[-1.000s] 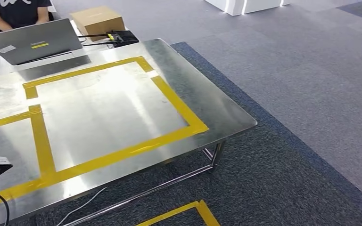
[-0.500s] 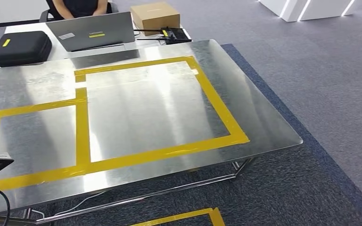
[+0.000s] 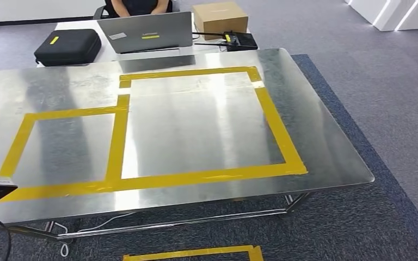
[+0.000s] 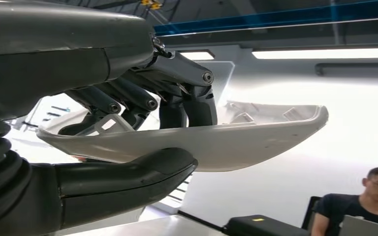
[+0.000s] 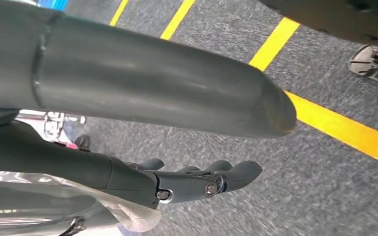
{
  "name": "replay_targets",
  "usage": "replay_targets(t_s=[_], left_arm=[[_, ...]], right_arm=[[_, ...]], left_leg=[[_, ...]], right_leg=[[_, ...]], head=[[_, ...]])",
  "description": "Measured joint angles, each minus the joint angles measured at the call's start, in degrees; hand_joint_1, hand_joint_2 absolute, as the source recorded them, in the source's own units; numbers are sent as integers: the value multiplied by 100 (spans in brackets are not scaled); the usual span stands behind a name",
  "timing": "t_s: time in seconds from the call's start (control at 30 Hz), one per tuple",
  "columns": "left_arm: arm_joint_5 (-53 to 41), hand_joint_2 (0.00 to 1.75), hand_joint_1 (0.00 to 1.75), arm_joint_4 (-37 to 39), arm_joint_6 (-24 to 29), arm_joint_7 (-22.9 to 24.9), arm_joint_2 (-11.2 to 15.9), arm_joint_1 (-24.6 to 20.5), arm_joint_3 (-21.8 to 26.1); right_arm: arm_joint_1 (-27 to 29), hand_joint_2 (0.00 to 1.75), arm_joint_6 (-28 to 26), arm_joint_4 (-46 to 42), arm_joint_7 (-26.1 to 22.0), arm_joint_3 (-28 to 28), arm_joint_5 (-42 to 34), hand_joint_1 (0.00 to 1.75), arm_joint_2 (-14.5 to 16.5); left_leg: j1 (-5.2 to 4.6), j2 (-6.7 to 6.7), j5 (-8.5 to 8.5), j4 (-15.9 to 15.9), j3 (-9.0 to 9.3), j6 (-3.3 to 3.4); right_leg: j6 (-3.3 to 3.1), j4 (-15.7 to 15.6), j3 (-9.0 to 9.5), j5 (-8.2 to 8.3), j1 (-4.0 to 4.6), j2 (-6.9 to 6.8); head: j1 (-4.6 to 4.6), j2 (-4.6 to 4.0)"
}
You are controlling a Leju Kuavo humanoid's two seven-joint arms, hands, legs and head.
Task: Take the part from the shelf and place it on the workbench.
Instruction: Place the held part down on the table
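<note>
Part, a pale curved shell, was clamped in the left hand, thumb under, fingers over, aloft and not yet on the workbench. Right hand hung spread, holding nothing. Pickup judged done; placement inside the yellow tape remained.

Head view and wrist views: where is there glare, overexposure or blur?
Head view: sharp, with pale glare streaks on the steel workbench. Left wrist view: bright background washed out behind the white part in the left hand. Right wrist view: carpet smeared near the right hand.
</note>
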Motion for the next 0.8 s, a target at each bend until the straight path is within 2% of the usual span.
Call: replay_targets(t_s=[0.07,0.1,0.2,0.53,0.8], left_arm=[[-2,175,175,3,-1,1,4,-5,-7],[-8,175,175,6,-6,1,7,-11,-16],[-77,175,175,31,-77,-1,31,-79,-65],[-869,175,175,471,-663,126,199,-713,-581],[-1115,175,175,903,-999,199,280,-1185,-1053]], right_arm=[[-16,0,27,4,-53,-14,-70,0,0],[-23,0,51,7,-79,-22,-96,0,1],[-40,0,155,21,-142,-31,-135,0,5],[-153,0,485,237,-266,-75,-90,0,59],[-217,0,610,422,-274,-94,-55,0,164]], left_leg=[[-22,35,87,-470,245,27],[-33,38,59,-519,271,33],[-43,30,50,-548,279,56],[-59,39,28,-537,281,123],[-54,46,40,-536,284,131]], right_leg=[[35,7,-8,-43,21,-44],[24,7,-26,-58,32,-52],[-14,-27,-17,-56,28,-53],[115,-109,28,-10,13,-31],[129,-107,78,-4,19,-24]], head=[[3,0],[8,0],[23,0],[22,0],[20,0]])
